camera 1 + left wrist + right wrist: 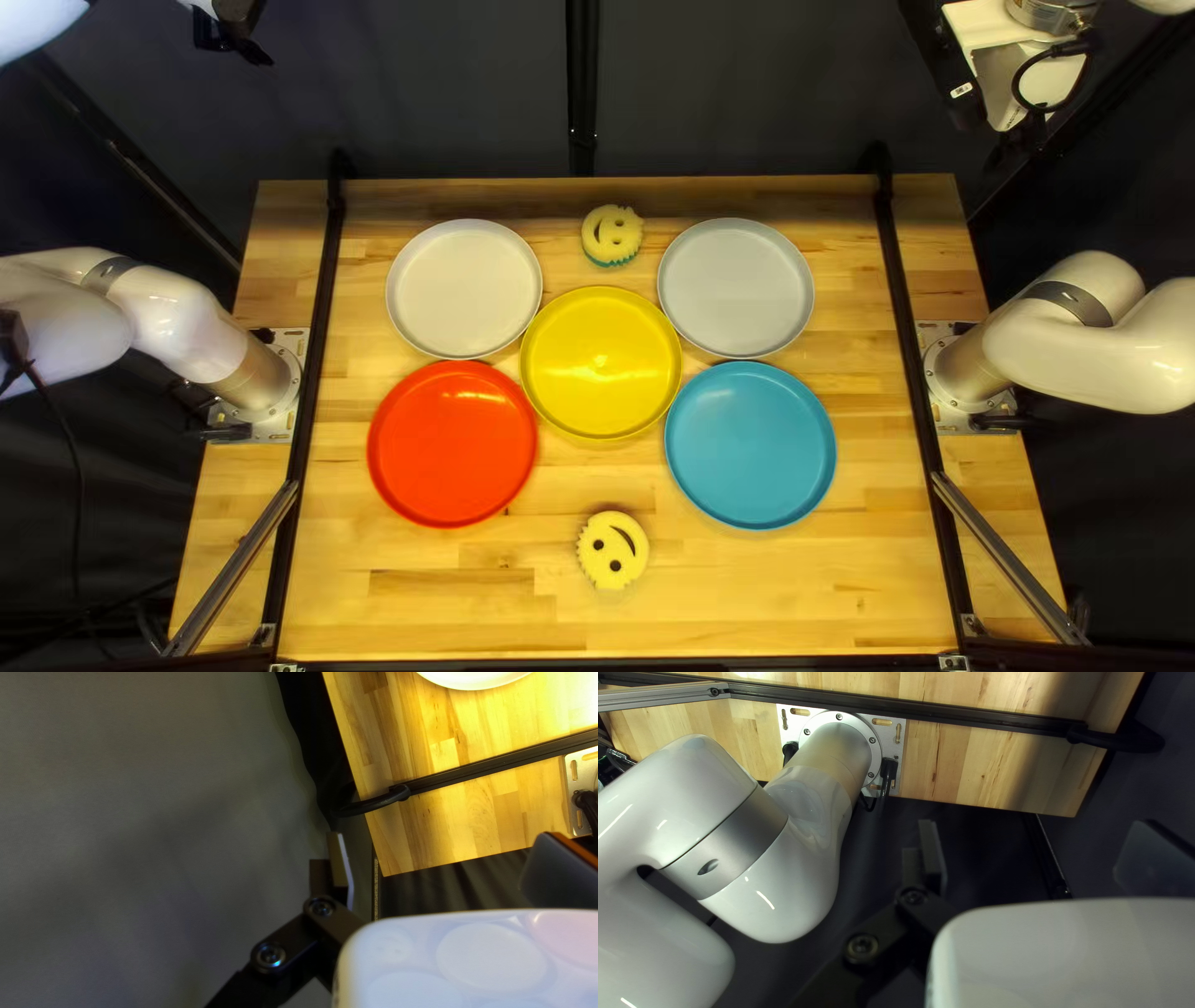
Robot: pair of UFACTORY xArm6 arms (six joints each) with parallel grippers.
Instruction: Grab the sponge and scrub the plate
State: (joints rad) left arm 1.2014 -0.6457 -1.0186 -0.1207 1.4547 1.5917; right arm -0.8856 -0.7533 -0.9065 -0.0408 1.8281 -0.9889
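Observation:
In the top left view, my left gripper [237, 35] is at the top edge and my right gripper [984, 131] hangs at the upper right, both beyond the table's far edge. One round yellow smiley sponge [611, 234] with a teal underside lies between the white plate [463, 289] and grey plate [736, 288]. Another smiley sponge [613, 550] is nearer the front. A yellow plate [601, 364] sits centrally, between a red plate [452, 443] and a blue plate [749, 444]. Empty, wide-apart fingers show on my left gripper [443, 852] and my right gripper [1036, 843] in their wrist views.
Black rails [319, 373] run along both sides of the wooden table [747, 597]. In the right wrist view, my right arm's white base links [803, 815] stand beside the gripper. A plate's rim [473, 683] shows on the table in the left wrist view.

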